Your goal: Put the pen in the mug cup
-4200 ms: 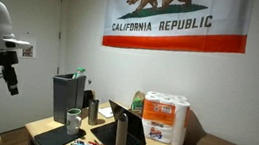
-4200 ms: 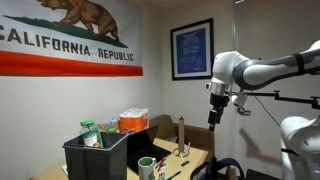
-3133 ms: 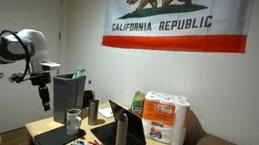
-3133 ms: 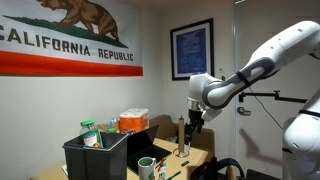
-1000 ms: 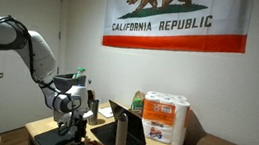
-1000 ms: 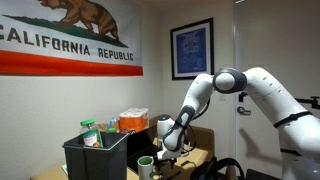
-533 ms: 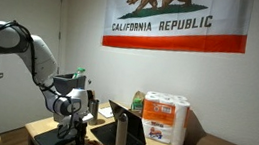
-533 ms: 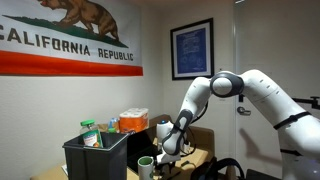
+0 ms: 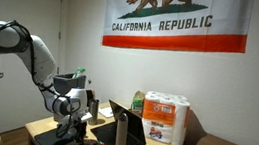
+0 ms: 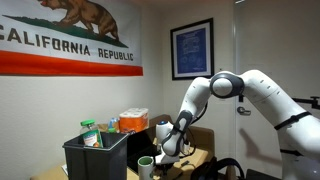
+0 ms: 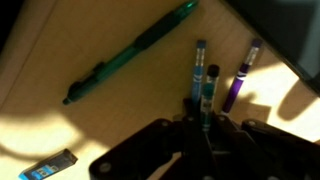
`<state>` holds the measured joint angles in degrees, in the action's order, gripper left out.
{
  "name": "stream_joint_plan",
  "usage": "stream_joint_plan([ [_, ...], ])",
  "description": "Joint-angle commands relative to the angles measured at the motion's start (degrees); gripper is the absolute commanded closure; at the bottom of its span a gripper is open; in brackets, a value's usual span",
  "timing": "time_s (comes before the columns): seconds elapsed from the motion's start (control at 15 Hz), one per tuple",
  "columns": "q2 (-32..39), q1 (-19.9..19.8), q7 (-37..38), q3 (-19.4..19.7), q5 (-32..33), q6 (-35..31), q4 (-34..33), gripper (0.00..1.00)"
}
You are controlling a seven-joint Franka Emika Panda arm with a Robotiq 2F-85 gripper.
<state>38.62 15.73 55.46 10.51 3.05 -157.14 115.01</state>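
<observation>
On the wooden table in the wrist view lie several pens: a long green one (image 11: 135, 50), a blue one (image 11: 198, 65), a teal pen (image 11: 210, 85) and a purple one (image 11: 240, 75). My gripper (image 11: 205, 118) comes in from the bottom edge and is shut on the lower end of the teal pen. In both exterior views the gripper (image 9: 77, 129) (image 10: 165, 155) is low over the table. The light mug cup (image 10: 146, 167) stands just beside it, near the grey box. The arm covers the mug cup in an exterior view.
A tall grey box (image 10: 95, 158) (image 9: 65, 86) with items inside stands on the table. An open laptop (image 9: 129, 130), a slim dark bottle (image 9: 121, 140) (image 10: 181, 133) and a pack of paper rolls (image 9: 164, 117) are nearby. A small dark object (image 11: 50, 168) lies near the pens.
The jaws have gone from wide open to shut on the teal pen. The arm has sunk far toward the table and also moved well sideways.
</observation>
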Motion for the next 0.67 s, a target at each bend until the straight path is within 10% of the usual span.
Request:
stream_joint_plan([
  [0.0, -0.9, 1.6, 1.9, 1.5, -0.4, -0.8, 0.7, 0.94],
  [0.6, -14.2, 6.0, 2.7, 4.3, 4.3, 7.7, 4.9, 0.94],
])
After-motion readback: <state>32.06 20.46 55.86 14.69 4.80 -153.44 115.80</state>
